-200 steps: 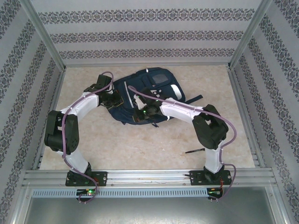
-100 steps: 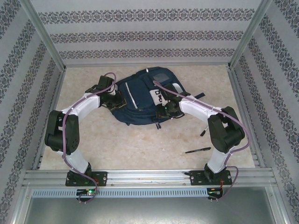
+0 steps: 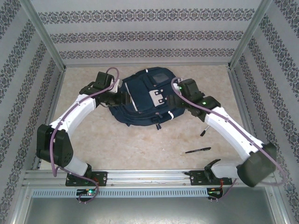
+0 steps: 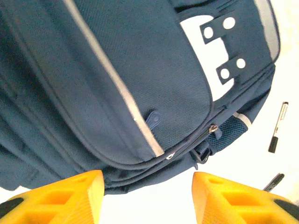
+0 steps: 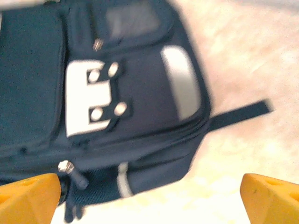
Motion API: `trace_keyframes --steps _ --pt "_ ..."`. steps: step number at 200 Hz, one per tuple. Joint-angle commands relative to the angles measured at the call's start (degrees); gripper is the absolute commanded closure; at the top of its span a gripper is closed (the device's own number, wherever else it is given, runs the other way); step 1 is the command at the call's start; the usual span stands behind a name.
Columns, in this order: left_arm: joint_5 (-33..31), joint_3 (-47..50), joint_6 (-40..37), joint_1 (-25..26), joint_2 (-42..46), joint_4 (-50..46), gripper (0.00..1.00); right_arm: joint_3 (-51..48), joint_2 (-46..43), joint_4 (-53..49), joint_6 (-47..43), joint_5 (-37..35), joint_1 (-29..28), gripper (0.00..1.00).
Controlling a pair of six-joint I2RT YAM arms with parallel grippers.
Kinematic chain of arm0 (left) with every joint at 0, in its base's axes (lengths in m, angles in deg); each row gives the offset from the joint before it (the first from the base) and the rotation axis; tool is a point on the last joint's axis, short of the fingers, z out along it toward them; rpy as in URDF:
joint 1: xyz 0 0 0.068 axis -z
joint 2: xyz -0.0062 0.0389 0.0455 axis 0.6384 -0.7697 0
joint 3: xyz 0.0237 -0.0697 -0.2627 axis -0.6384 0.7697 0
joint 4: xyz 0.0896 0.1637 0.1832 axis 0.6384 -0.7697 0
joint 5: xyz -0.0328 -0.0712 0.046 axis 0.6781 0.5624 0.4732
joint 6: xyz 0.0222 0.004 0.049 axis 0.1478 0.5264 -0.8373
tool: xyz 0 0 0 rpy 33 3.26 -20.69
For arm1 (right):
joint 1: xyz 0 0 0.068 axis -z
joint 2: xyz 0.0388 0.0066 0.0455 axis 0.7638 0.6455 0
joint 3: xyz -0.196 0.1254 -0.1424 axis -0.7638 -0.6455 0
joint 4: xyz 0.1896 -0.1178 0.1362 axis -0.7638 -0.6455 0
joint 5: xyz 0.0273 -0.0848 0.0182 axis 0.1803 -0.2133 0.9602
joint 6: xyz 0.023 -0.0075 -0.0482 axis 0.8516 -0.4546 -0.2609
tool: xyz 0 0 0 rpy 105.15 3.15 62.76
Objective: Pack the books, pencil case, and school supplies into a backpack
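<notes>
- Beige marbled table (image 3: 140,144), striped patterned walls on three sides, a metal rail along the near edge
- From above: the backpack (image 3: 142,105) lies flat in the far middle of the table, front face up, its top end towards the left
- The left gripper (image 3: 122,98) sits at the bag's left edge, with its arm sweeping in from the left
- The right gripper (image 3: 178,95) is up at the bag's right edge, its arm stretched long across the right side of the table
- The slim black pen (image 3: 197,150) lies on bare table, near right, well apart from the bag
- A short dark marker-like stick (image 3: 203,132) lies just beyond the pen, between it and the bag
- Left wrist view: the two orange fingers (image 4: 60,196) stand apart with nothing between them, only pale table and the bag's navy edge past the gap
- Here the bag shows a white stripe running diagonally, a white patch (image 4: 205,46) with navy snap tabs and a zip pull low on the side; the marker shows at the right edge and a dark tip at the bottom right
- Right wrist view, a bit blurred: the orange fingers (image 5: 28,196) are flung wide into the bottom corners, gripping nothing
- Between them is the bag's lower right corner, with the snap patch, a pale stripe, and a dark strap (image 5: 240,114) trailing out over the table
</notes>
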Motion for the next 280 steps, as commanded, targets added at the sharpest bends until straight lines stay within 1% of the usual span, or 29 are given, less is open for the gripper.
trace_keyframes --steps 1,5,11,20,35,46,58,71,79,88,99,112,124,138,144,153,164,174,190,205,220,242,265,280 --pt "-1.6 -0.4 -7.2 2.9 -0.6 -1.8 0.49 -4.8 -4.6 6.6 -0.9 -8.4 1.4 0.02" --pt "-2.9 -0.3 -7.1 3.4 -1.0 -1.2 0.49 -6.0 -5.6 8.0 -0.6 -5.9 2.2 0.02" --pt "-5.2 -0.4 -6.6 3.9 -1.4 -0.7 0.49 -7.3 -6.7 9.4 -0.5 -0.1 3.9 0.02" --pt "-8.2 -1.0 -4.3 3.9 -2.5 -0.7 0.49 -8.0 -7.1 9.4 1.2 6.4 6.3 0.02" --pt "-10.7 -2.9 -1.9 3.5 -5.1 -1.3 0.46 -6.9 -5.7 6.3 5.4 10.8 7.5 0.02" --pt "-11.1 -4.2 -0.4 3.0 -7.6 -1.3 0.45 -7.0 -4.4 5.0 9.0 13.9 7.1 0.02" --pt "-10.8 -5.8 0.8 2.4 -10.6 -1.2 0.44 -7.9 -3.0 5.1 13.3 18.0 6.7 0.09" --pt "-11.3 -7.6 2.0 1.9 -13.9 -2.0 0.44 -8.7 -0.2 5.8 16.5 25.1 6.1 0.17" --pt "-11.7 -8.6 2.4 1.6 -15.8 -2.5 0.44 -8.4 2.1 6.0 16.6 28.8 5.2 0.23" --pt "-11.8 -9.1 2.7 1.6 -17.2 -2.8 0.44 -7.5 4.8 5.8 15.5 31.4 3.8 0.32" --pt "-11.7 -8.7 2.9 1.6 -18.1 -1.9 0.44 -5.4 8.5 4.2 12.9 34.0 1.9 0.38" --pt "-11.4 -7.3 3.7 1.6 -18.7 0.1 0.44 -2.4 12.6 2.2 7.4 35.8 -0.4 0.44" --pt "-10.7 -6.5 5.4 1.5 -18.9 0.8 0.44 0.6 15.5 0.0 -1.2 35.2 -3.1 0.45" --pt "-9.0 -5.1 7.9 1.6 -18.1 1.6 0.45 2.5 17.7 -1.8 -15.3 35.2 -6.0 0.42" --pt "-8.4 -4.0 9.0 1.6 -17.2 2.7 0.45 3.1 18.4 -2.8 -25.0 35.5 -7.2 0.41" --pt "-8.0 -2.0 10.3 1.6 -15.5 4.1 0.45 3.1 19.1 -3.0 -36.3 33.9 -8.4 0.4" --pt "-7.8 -0.5 11.3 1.6 -13.4 4.5 0.45 2.9 20.3 -2.2 -48.2 33.7 -8.2 0.39" --pt "-7.3 0.0 11.3 1.6 -11.7 3.9 0.45 3.8 22.1 -1.1 -54.8 34.0 -7.1 0.39" --pt "-6.1 0.4 11.2 1.5 -9.3 2.4 0.45 6.9 25.2 -0.3 -61.6 36.3 -5.4 0.39" --pt "-4.8 1.7 11.5 1.6 -6.7 1.5 0.45 10.4 28.1 0.6 -65.1 38.8 -4.4 0.4" --pt "-3.7 3.3 11.9 1.4 -4.3 0.6 0.45 13.3 30.9 1.7 -68.9 39.1 -4.5 0.41" --pt "-1.5 5.7 12.1 1.1 -1.9 -0.4 0.45 15.6 35.3 4.6 -74.6 34.7 -5.6 0.44" --pt "0.5 7.6 12.0 0.7 -0.5 -1.9 0.45 18.1 39.4 2.3 -82.2 31.1 -6.7 0.45" --pt "0.8 8.8 11.9 0.6 1.0 -2.2 0.45 18.0 41.0 2.1 -85.3 28.5 -7.0 0.4"
